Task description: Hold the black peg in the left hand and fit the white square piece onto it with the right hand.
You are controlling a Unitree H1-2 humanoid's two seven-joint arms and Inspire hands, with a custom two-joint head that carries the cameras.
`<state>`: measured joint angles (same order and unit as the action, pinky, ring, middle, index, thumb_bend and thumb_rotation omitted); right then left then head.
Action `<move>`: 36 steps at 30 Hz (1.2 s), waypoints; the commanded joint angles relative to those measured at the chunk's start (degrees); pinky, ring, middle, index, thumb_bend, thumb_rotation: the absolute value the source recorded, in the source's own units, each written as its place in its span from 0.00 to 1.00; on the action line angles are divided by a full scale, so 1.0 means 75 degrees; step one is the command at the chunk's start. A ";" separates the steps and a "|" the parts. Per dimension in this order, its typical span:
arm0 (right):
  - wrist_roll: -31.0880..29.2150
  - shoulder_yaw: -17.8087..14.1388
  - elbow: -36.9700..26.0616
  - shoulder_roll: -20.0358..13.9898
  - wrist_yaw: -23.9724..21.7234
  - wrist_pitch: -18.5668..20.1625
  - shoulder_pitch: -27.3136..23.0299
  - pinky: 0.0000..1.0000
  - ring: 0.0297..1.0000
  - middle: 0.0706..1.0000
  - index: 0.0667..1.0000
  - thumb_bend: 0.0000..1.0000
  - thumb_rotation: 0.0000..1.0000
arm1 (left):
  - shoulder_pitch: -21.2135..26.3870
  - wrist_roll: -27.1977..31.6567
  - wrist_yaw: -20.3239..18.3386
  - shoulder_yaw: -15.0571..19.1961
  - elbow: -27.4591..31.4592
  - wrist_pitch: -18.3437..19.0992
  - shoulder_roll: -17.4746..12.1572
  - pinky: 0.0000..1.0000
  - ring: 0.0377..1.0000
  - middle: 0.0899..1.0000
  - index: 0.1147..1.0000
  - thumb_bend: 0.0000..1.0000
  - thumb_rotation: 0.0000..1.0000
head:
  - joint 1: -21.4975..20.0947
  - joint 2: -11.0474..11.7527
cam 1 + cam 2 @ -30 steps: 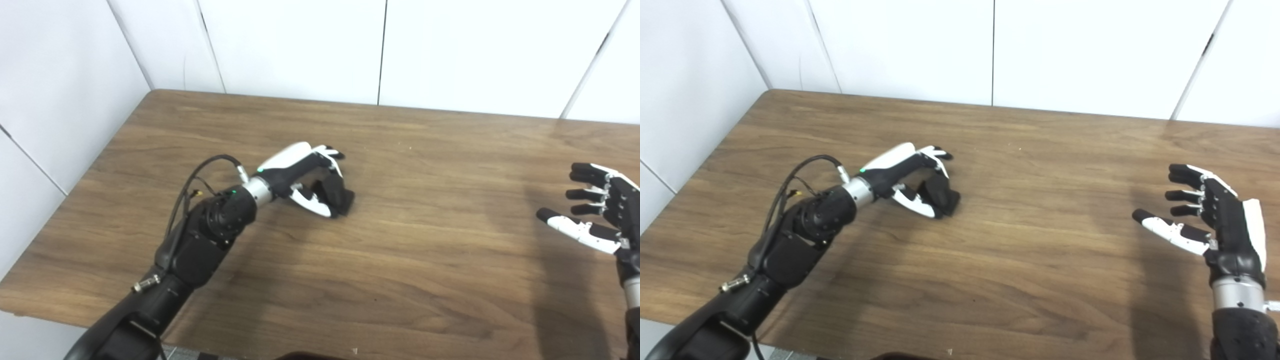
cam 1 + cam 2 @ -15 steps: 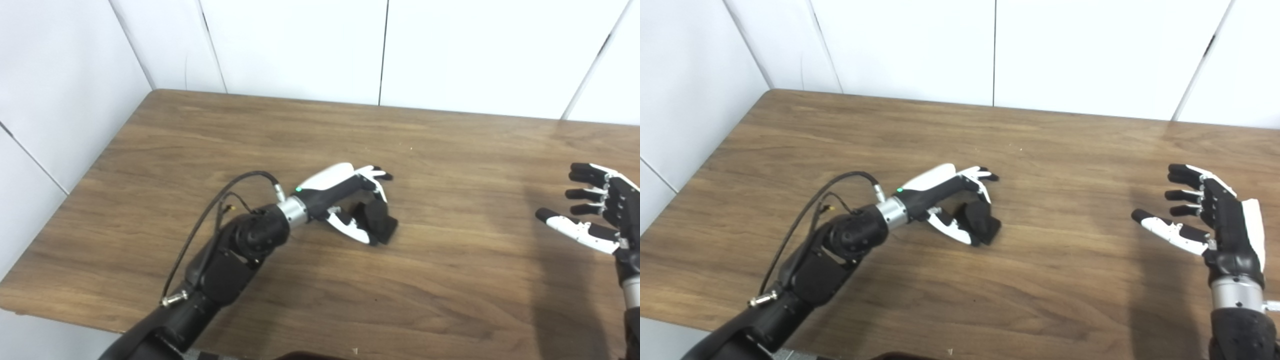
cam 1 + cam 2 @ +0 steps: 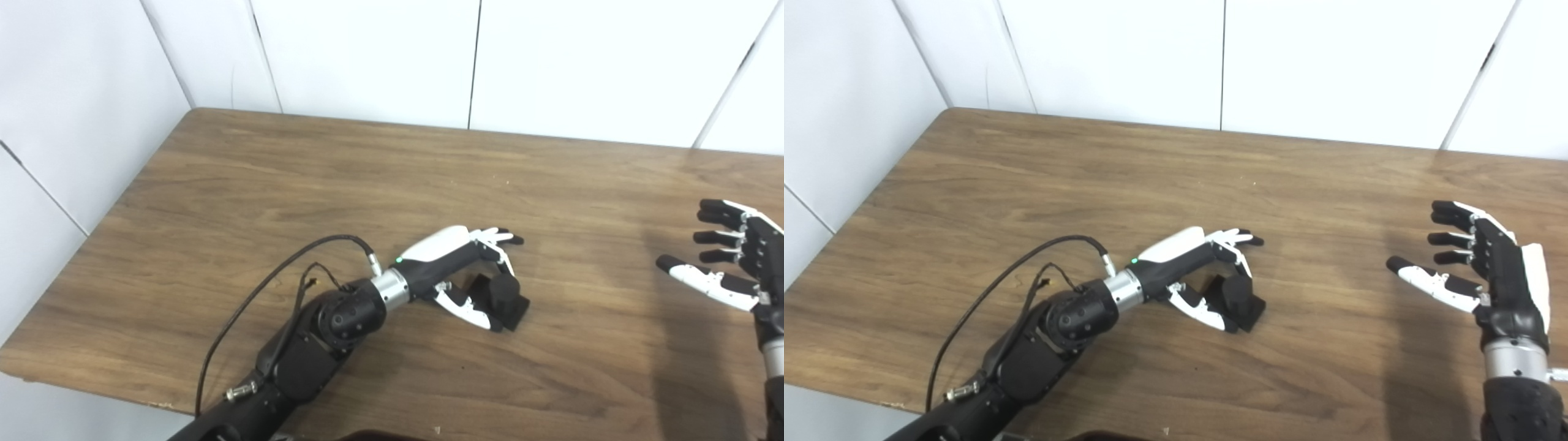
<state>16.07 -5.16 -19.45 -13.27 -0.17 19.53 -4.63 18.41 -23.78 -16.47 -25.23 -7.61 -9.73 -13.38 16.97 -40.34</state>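
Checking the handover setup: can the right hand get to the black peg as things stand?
Probably yes. The right hand is open and holds nothing, and the table between it and the black peg is bare. The left hand wraps the peg's near and left sides; its top and right side look exposed.

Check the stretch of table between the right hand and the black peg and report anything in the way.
Nothing visible stands between them: only bare table separates the open right hand from the black peg, which the left hand grips. No white square piece shows in either view.
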 commanded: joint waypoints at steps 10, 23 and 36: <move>0.0229 0.0127 -0.0091 0.0056 0.0184 -0.0333 -0.0262 0.56 0.66 0.74 0.71 0.64 0.00 | -0.0339 -0.0124 -0.0413 -0.0189 0.0265 -0.0080 -0.0421 1.00 1.00 0.94 0.42 0.52 0.09 | -0.1448 0.0003; 0.0546 0.0794 0.0912 0.0458 0.0710 -0.1939 -0.0270 0.53 0.66 0.76 0.71 0.66 0.00 | -0.0727 0.0669 -0.0583 0.0255 0.0468 -0.0842 -0.1249 0.93 1.00 0.91 0.42 0.52 0.07 | -0.5155 0.0461; 0.1182 0.1076 0.1037 0.0789 0.0913 -0.1874 -0.0369 0.53 0.65 0.74 0.71 0.66 0.05 | -0.0776 0.1006 -0.0819 0.0509 0.0444 -0.1089 -0.1410 0.85 0.98 0.89 0.42 0.52 0.06 | -0.5986 0.0670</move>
<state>24.24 2.93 -10.33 -7.53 5.59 6.92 -4.81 13.13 -16.02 -20.50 -21.27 -3.48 -18.98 -22.35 -27.86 -35.25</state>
